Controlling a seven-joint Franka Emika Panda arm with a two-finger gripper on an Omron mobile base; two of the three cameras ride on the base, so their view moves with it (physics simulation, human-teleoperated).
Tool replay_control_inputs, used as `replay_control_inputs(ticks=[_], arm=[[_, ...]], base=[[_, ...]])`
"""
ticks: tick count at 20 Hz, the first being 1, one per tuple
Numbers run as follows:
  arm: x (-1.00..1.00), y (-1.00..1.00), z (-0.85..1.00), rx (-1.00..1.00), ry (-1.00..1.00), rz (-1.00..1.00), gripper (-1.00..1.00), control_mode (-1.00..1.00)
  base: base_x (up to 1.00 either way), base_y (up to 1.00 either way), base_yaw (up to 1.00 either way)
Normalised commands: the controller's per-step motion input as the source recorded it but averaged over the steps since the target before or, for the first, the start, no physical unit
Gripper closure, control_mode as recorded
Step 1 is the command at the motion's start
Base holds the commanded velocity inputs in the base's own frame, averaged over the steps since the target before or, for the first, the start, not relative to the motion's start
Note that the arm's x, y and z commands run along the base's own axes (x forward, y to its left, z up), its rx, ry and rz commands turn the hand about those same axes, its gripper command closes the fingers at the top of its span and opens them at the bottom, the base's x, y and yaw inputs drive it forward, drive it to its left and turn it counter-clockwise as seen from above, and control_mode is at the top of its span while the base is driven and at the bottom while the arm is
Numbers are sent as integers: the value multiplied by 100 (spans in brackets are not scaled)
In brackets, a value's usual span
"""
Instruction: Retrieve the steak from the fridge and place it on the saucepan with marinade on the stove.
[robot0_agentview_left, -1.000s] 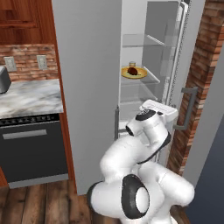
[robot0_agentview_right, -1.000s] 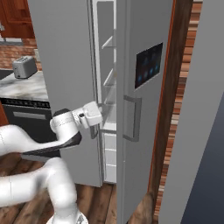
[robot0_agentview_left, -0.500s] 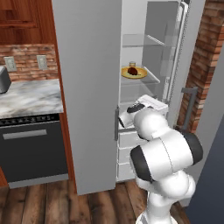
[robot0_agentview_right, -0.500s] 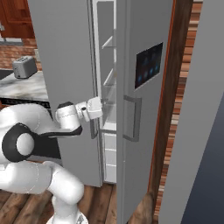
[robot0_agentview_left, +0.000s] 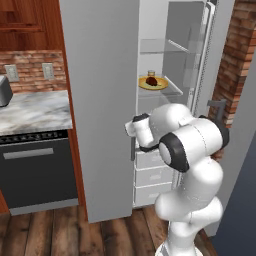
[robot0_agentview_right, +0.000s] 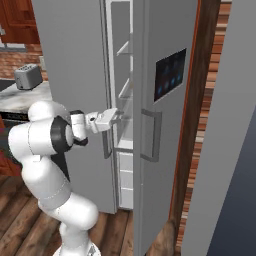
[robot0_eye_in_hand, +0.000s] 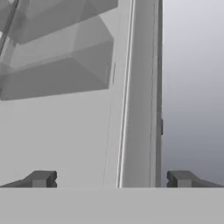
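Observation:
The steak (robot0_agentview_left: 153, 81) is a small dark red lump on a yellow plate (robot0_agentview_left: 161, 86), which rests on a glass shelf inside the fridge (robot0_agentview_left: 100, 100). The fridge's right door (robot0_agentview_right: 167, 125) stands open, its dark touch panel (robot0_agentview_right: 170, 74) facing out. My gripper (robot0_agentview_left: 131, 128) hangs at the left door's inner edge, below the steak's shelf and to its left. Seen from the right, the gripper (robot0_agentview_right: 119, 116) points into the gap between the doors. Its fingertips (robot0_eye_in_hand: 41, 178) stand wide open with nothing held; a door edge runs ahead between them. The saucepan, marinade and stove are out of view.
A small jar (robot0_agentview_left: 151, 74) stands behind the plate. White drawers (robot0_agentview_left: 150, 175) fill the fridge's lower part. A marble counter (robot0_agentview_left: 35, 110) with a toaster (robot0_agentview_right: 27, 76) and a black dishwasher (robot0_agentview_left: 37, 170) lie to the left. A brick wall (robot0_agentview_left: 235, 55) lies right.
The arm has risen from a low folded pose to an upright one. The hand has slid left toward the door edge in the left base view. The jaws stayed open.

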Motion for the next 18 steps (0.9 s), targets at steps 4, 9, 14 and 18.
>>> replay_control_inputs(ticks=[4,9,14,18], arm=[[0,-4,0,0,-1,-34,-100,-100],[-3,-34,2,0,0,-28,-100,-100],[-14,-64,6,2,0,-8,-100,-100],[-35,-69,1,3,0,-1,-100,-100]], base=[[0,0,0],[0,0,0],[0,0,0],[0,0,0]])
